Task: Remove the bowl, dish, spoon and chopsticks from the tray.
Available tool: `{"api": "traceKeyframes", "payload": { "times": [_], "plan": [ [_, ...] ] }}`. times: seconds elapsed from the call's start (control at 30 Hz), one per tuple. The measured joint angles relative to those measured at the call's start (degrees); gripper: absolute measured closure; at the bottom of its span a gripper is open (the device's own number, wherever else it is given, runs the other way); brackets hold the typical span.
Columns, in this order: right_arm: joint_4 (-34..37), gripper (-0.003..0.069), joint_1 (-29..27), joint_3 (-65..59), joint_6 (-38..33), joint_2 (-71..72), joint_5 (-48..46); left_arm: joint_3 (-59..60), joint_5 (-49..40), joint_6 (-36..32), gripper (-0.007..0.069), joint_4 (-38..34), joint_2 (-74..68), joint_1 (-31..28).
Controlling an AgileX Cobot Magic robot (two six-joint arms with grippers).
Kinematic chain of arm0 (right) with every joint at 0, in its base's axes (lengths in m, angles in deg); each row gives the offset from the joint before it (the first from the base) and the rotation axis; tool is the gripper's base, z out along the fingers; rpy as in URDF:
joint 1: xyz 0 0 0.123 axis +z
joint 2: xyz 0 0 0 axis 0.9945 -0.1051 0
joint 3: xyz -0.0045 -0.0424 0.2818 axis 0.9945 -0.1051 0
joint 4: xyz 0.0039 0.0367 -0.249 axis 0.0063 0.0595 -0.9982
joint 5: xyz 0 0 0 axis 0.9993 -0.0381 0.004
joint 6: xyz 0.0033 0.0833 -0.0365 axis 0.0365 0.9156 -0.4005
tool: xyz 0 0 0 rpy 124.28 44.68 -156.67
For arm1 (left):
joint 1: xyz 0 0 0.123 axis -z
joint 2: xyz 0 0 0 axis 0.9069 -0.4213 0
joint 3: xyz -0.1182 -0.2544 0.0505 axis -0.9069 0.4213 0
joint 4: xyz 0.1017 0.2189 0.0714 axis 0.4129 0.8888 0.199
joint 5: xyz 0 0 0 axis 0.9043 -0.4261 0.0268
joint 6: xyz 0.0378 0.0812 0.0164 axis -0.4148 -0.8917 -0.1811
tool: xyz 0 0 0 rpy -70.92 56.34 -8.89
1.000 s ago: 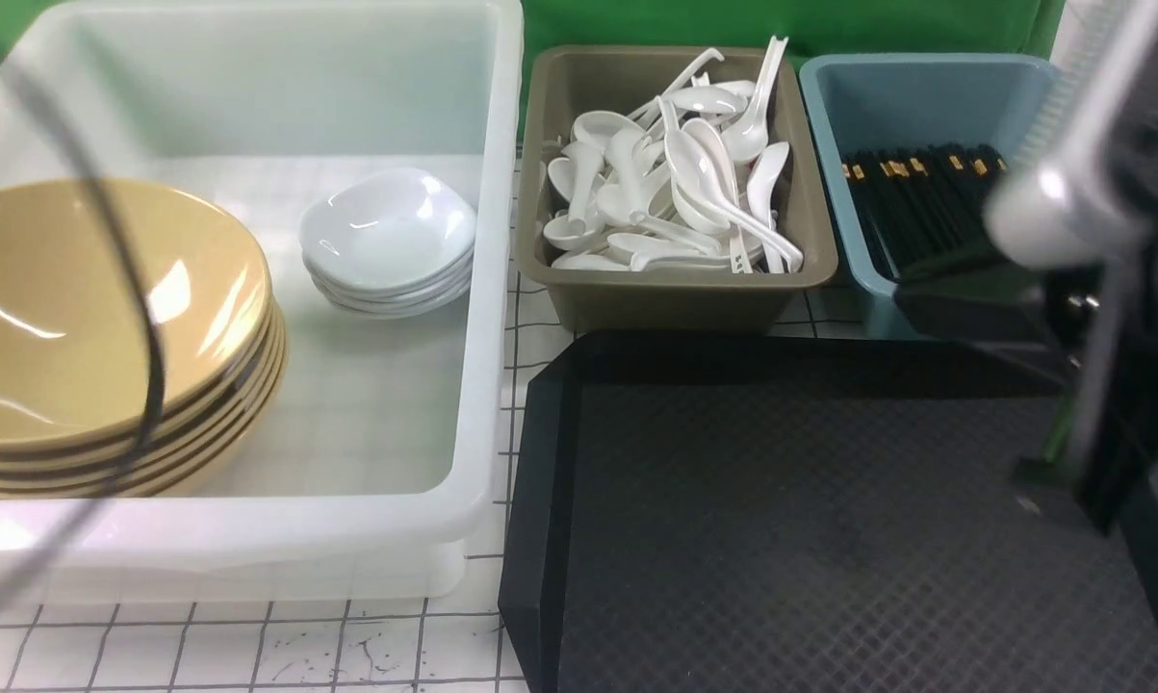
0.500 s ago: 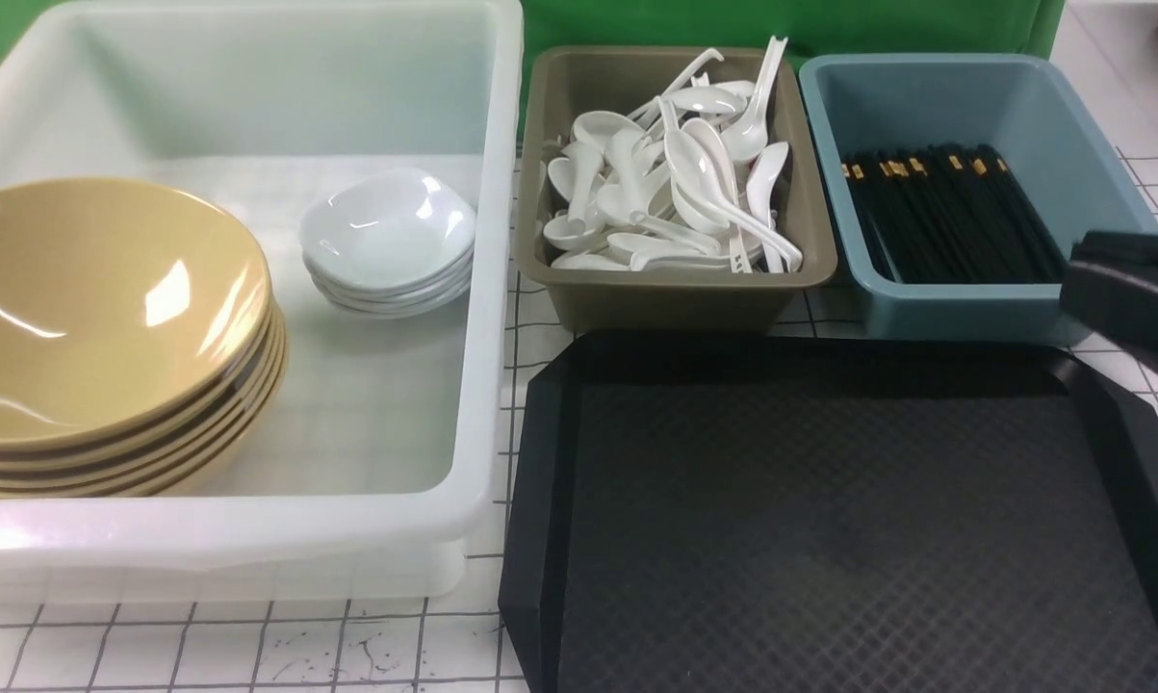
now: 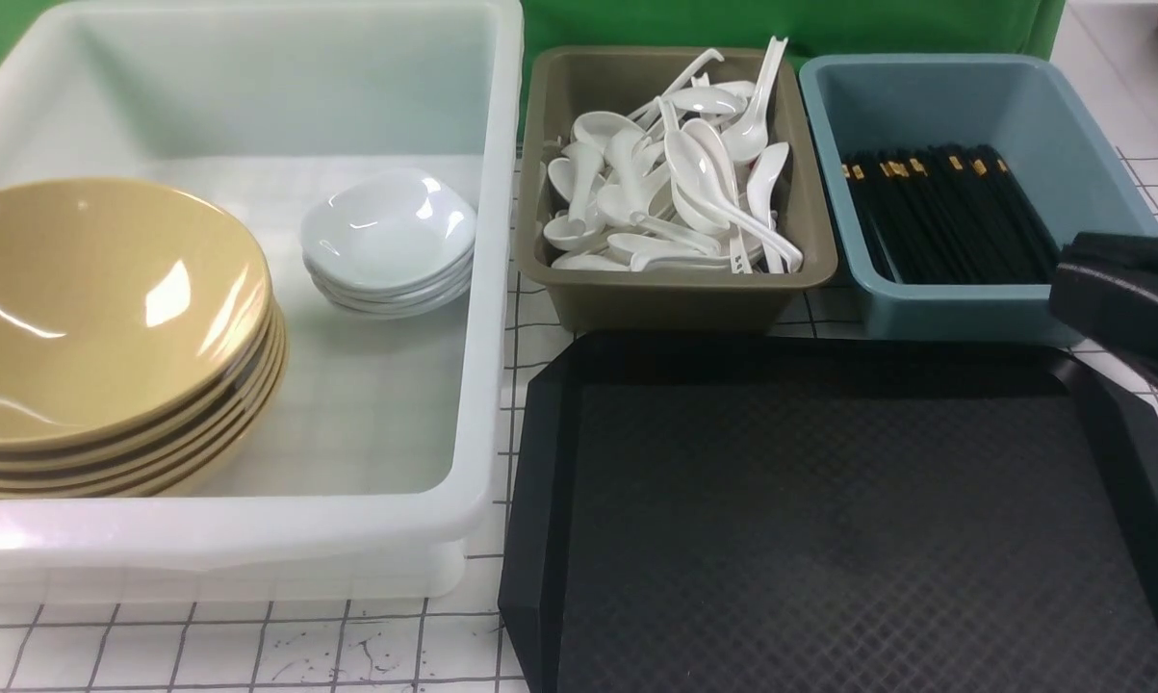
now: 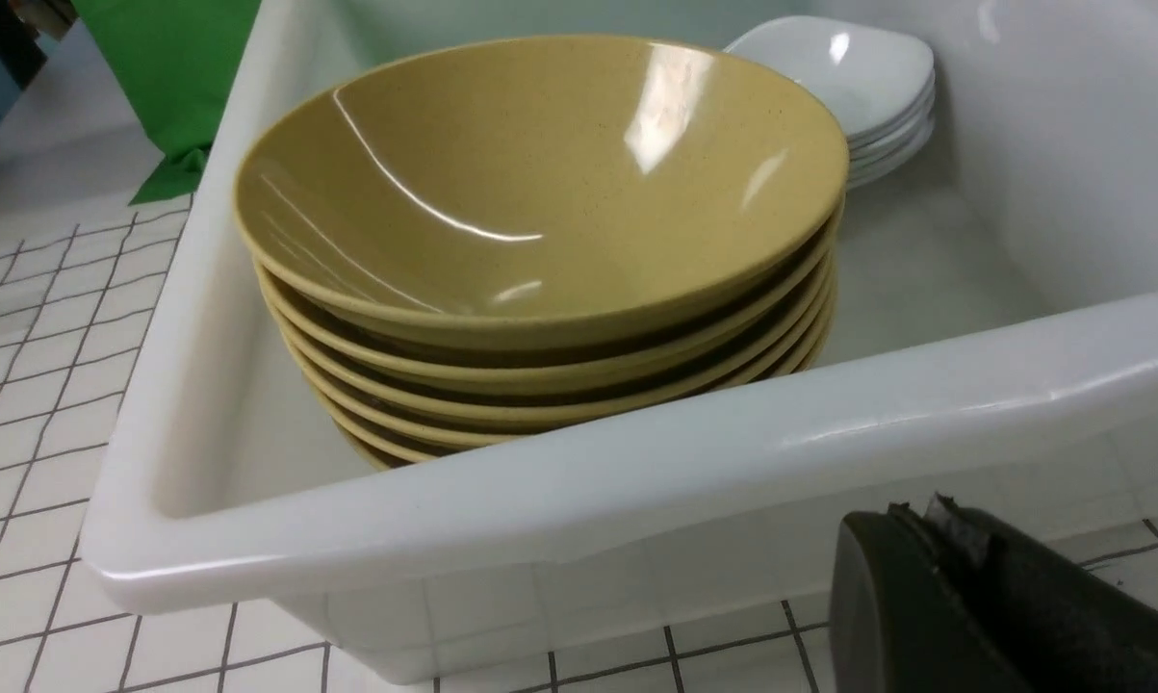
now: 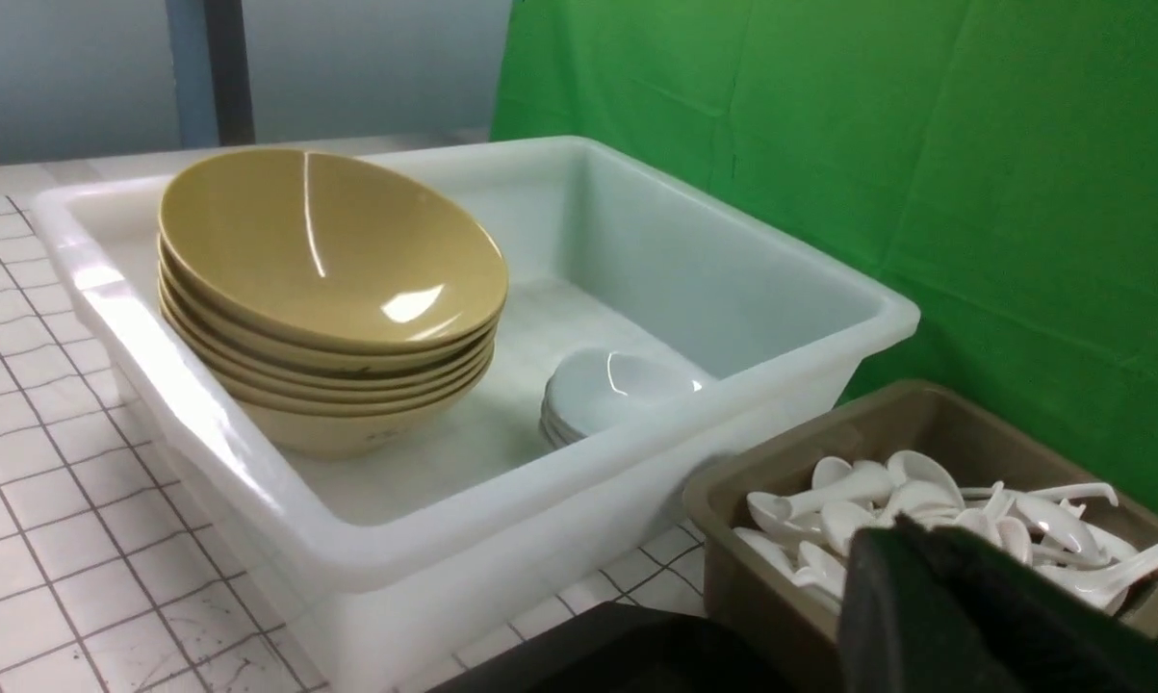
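Note:
The black tray (image 3: pixel 829 500) is bare. Mustard-yellow bowls (image 3: pixel 97 318) sit stacked in the white tub (image 3: pixel 487 289), with a stack of white dishes (image 3: pixel 386 236) beside them. White spoons (image 3: pixel 675 183) fill the brown bin (image 3: pixel 675 298). Black chopsticks (image 3: pixel 944 212) lie in the blue bin (image 3: pixel 925 313). My right gripper (image 3: pixel 1065 279) is shut and empty at the tray's far right corner, and it also shows in the right wrist view (image 5: pixel 901 539). My left gripper (image 4: pixel 911 520) is shut and empty outside the tub's front wall (image 4: pixel 636 500), below the bowl stack (image 4: pixel 540 241).
The tub, the brown bin and the blue bin stand in a row behind and left of the tray. A green cloth (image 3: pixel 781 24) hangs at the back. White gridded tabletop (image 3: pixel 251 645) shows in front of the tub.
The blurred right arm that crossed the right side one second ago has drawn back; only its shut gripper tip stays at the right edge. The cable on the left is gone from view.

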Motion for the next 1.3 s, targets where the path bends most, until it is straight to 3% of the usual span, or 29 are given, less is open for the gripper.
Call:
{"api": "traceKeyframes", "payload": {
  "times": [0.37,0.5,0.6,0.7,0.93,1.1,1.3],
  "plan": [
    [0.2,0.0583,0.0,-1.3,0.0,0.2,0.6,0.0,0.1,0.0,0.0637,0.0,0.0,0.0],
    [1.5,0.0607,-2.1,-7.5,-2.1,4.9,4.5,0.0,0.1,0.0,0.0637,0.0,0.0,0.0],
    [1.9,0.0622,-7.5,-15.1,-3.5,9.9,13.6,0.0,0.1,0.0,0.0637,0.0,0.0,0.0],
    [2.6,0.0622,-17.6,-23.5,-2.9,16.4,21.3,0.0,0.1,0.0,0.0637,0.0,0.0,0.0],
    [2.8,0.0622,-39.5,-37.8,2.8,27.8,17.6,0.0,0.1,0.0,0.0637,0.0,0.0,0.0],
    [2.7,0.0622,-46.5,-42.7,5.8,34.8,9.4,0.0,0.1,0.0,0.0637,0.0,0.0,0.0],
    [0.3,0.0622,-47.9,-42.9,8.7,37.8,0.0,0.0,0.1,0.0,0.0637,0.0,0.0,0.0]
  ]
}}
